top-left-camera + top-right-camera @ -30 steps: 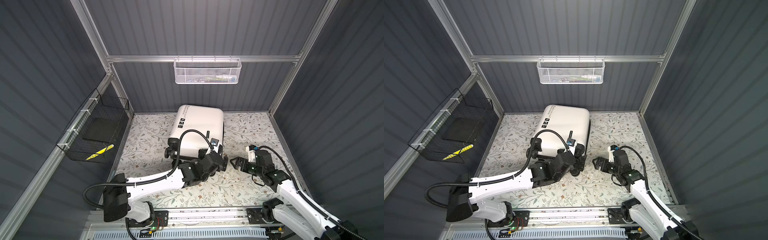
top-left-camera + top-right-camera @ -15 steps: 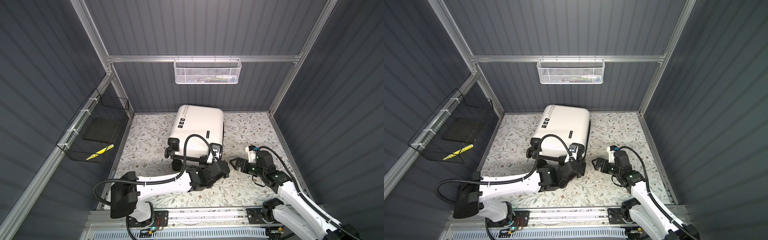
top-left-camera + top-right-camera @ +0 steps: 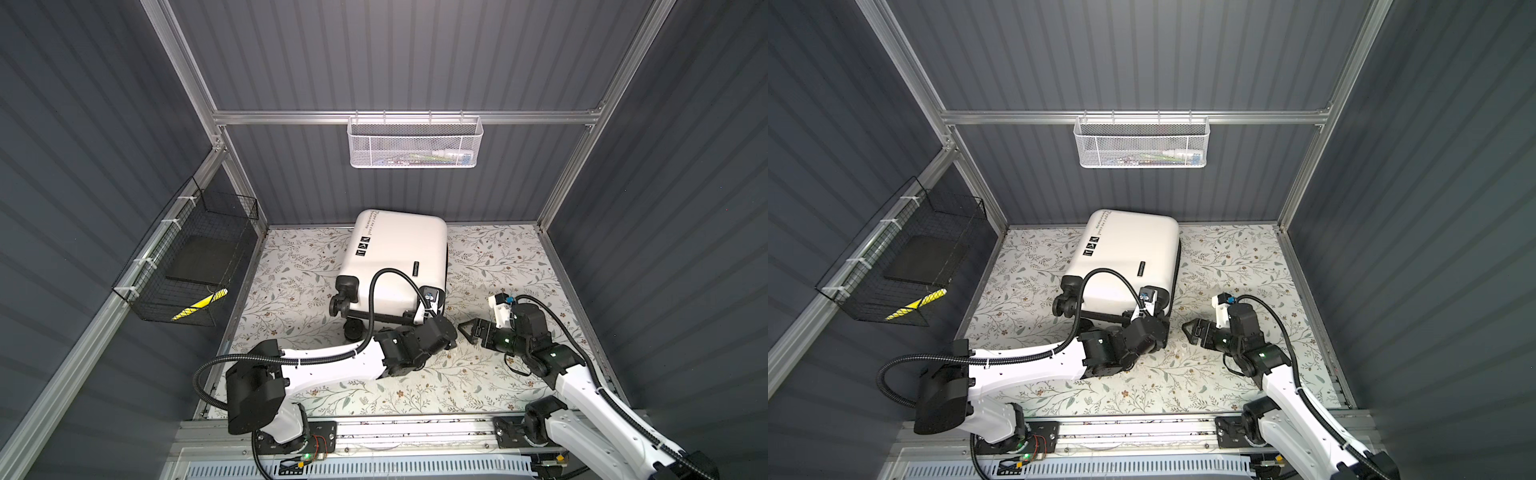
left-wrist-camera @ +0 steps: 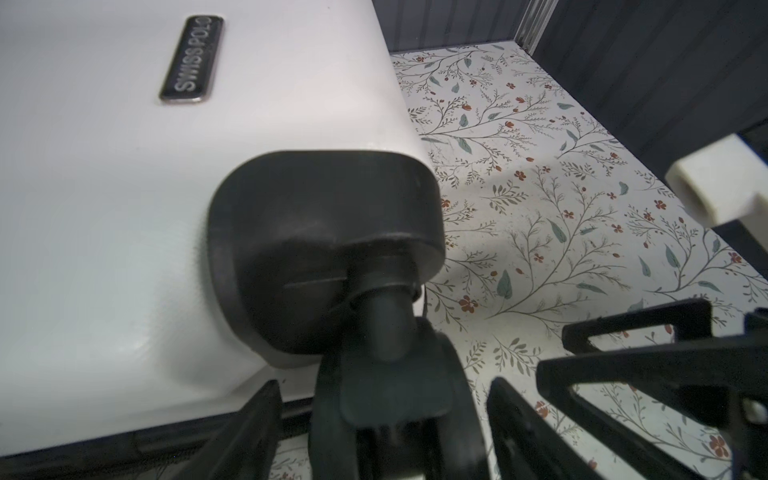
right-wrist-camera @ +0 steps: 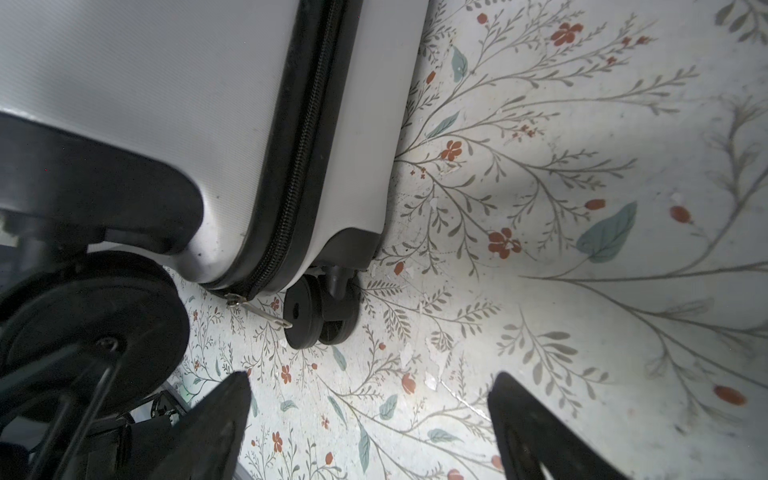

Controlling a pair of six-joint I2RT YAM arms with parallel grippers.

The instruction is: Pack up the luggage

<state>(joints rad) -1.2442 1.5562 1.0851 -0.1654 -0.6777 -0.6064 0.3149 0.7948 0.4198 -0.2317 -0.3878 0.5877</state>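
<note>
I see the white hard-shell suitcase (image 3: pixel 395 257) lying closed on the flowered floor (image 3: pixel 291 266), one black spinner wheel (image 4: pixel 415 415) between the parted fingers of my left gripper (image 4: pixel 384 382), the right gripper (image 5: pixel 372 376) wide open beside it, while the black wire basket (image 3: pixel 174 309) holds a dark flat pad (image 3: pixel 199 259).

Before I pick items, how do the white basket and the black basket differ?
The white basket is fine mesh; the black basket is open wire grid. The white basket hangs on the back wall, the black basket on the side wall. The white basket holds small items too blurred to name; the black basket holds a dark flat pad and a yellow-and-black striped item. Both are open-topped and wall-hung.
</note>
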